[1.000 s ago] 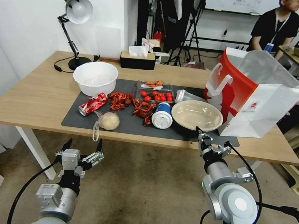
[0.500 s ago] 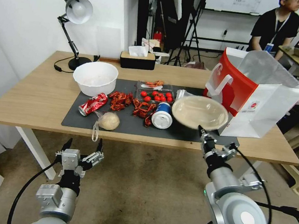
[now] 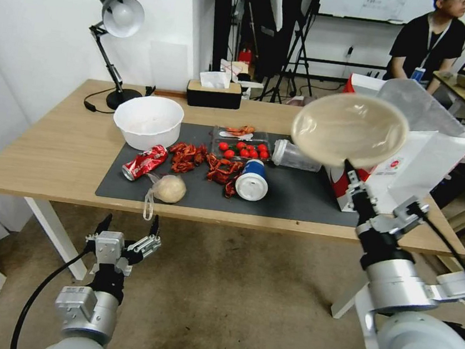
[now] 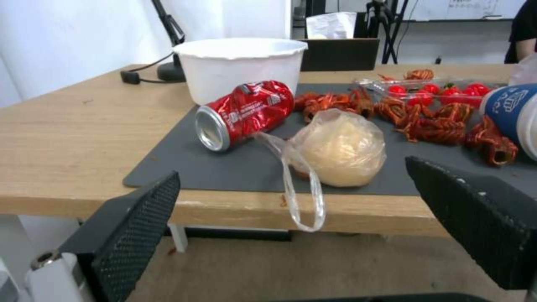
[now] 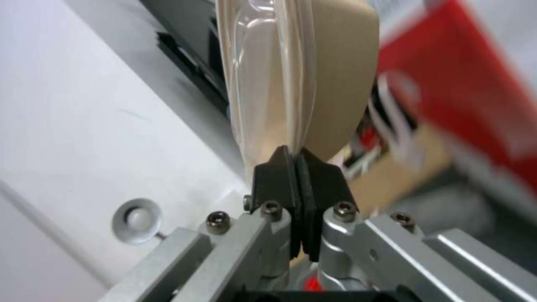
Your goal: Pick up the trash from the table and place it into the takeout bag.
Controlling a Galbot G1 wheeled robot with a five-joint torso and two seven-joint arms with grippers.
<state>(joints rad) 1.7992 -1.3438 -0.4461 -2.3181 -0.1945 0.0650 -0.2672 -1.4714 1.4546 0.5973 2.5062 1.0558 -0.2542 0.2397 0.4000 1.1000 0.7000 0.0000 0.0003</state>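
My right gripper (image 3: pixel 351 168) is shut on the rim of the beige round bowl (image 3: pixel 349 129) and holds it tilted in the air in front of the red-and-white takeout bag (image 3: pixel 436 158). In the right wrist view its jaws (image 5: pixel 295 159) pinch the bowl (image 5: pixel 335 75) edge-on. On the table's (image 3: pixel 51 148) dark mat (image 3: pixel 297 198) lie a crushed red can (image 3: pixel 144 161), a clear bag with a beige lump (image 3: pixel 168 188), a blue-and-white paper cup (image 3: pixel 252 181) and a clear plastic container (image 3: pixel 293 156) on its side. My left gripper (image 3: pixel 128 227) hangs open in front of the table's front edge, facing the lump bag (image 4: pixel 341 147) and can (image 4: pixel 243 113).
A white bowl (image 3: pixel 149 120) stands at the mat's back left. Red crayfish shells (image 3: pixel 206 163) and a tray of tomatoes (image 3: pixel 242 145) lie mid-mat. A desk lamp (image 3: pixel 115 21) and a black tissue box (image 3: pixel 213 94) stand at the table's back.
My right gripper has lifted the bowl off the mat, up and to the right, to a spot in front of the bag, uncovering the clear container. The left arm has not moved.
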